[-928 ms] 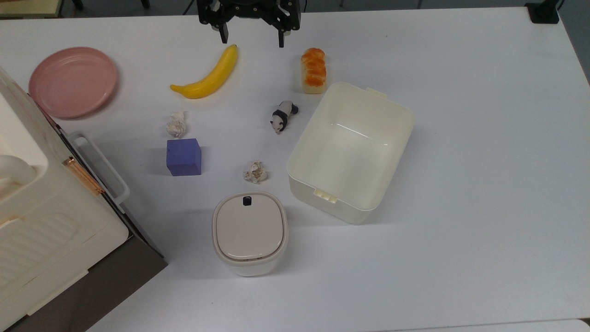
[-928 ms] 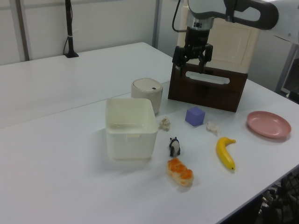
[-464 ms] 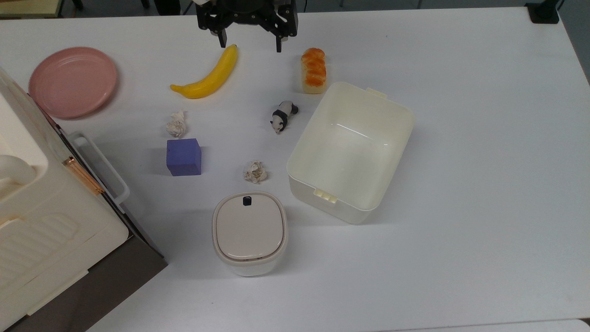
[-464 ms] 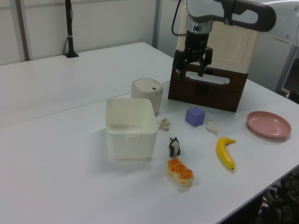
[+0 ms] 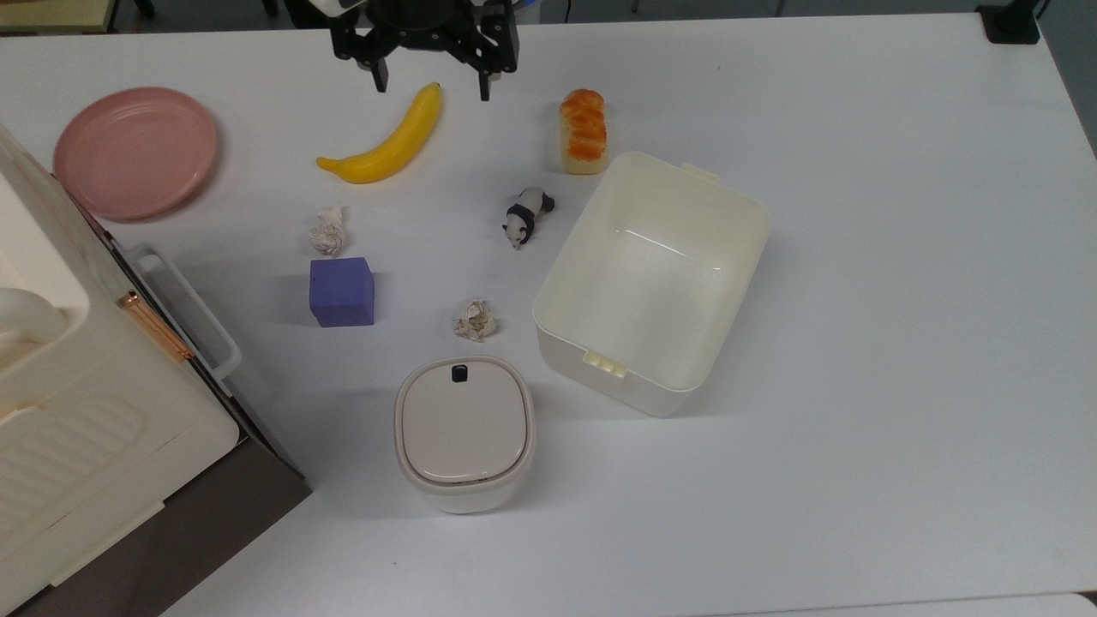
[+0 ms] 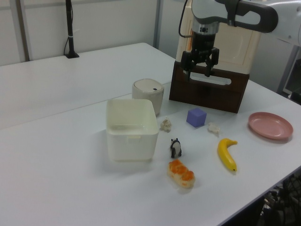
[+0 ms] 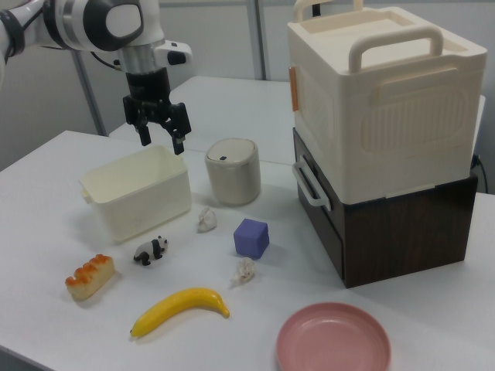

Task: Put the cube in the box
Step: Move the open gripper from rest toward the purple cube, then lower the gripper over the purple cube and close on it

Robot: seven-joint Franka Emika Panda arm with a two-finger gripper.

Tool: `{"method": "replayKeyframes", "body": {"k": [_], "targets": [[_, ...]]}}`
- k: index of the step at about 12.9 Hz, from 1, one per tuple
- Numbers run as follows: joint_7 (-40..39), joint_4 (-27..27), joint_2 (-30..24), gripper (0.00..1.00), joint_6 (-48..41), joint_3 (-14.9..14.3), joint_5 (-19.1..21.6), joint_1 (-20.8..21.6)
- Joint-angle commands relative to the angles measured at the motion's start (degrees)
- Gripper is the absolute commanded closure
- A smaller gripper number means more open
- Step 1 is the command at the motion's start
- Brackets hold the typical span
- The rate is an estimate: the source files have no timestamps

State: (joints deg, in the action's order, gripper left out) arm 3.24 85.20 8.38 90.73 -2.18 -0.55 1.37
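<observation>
The purple-blue cube rests on the white table, left of centre in the top view. The cream-white box stands open-topped and empty to the top view's right of it. My gripper hangs open and empty high above the table, over the banana's tip at the top view's upper edge, well apart from the cube.
A banana, bread loaf, panda toy, two crumpled paper balls, a pink plate and a lidded beige container lie around. A big white case on a brown base stands at the top view's left.
My gripper has moved toward the top view's left, from between the banana and bread to above the banana's tip. Nothing on the table has shifted.
</observation>
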Motion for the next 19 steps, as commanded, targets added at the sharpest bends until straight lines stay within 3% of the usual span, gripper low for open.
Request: {"method": "replayKeyframes", "body": {"k": [1, 6, 12, 19], "targets": [[-6.65, 1.37, 0.4, 0.0, 3.2, -1.51, -0.42, -1.8], [-11.49, 3.22, 7.52, 0.0, 11.65, -1.69, -0.76, -5.32], [-20.53, 3.92, 14.28, 0.0, 19.82, -3.98, -1.21, -7.6], [-25.13, 4.8, 20.7, 0.0, 26.76, -3.28, -1.47, -7.0]]}}
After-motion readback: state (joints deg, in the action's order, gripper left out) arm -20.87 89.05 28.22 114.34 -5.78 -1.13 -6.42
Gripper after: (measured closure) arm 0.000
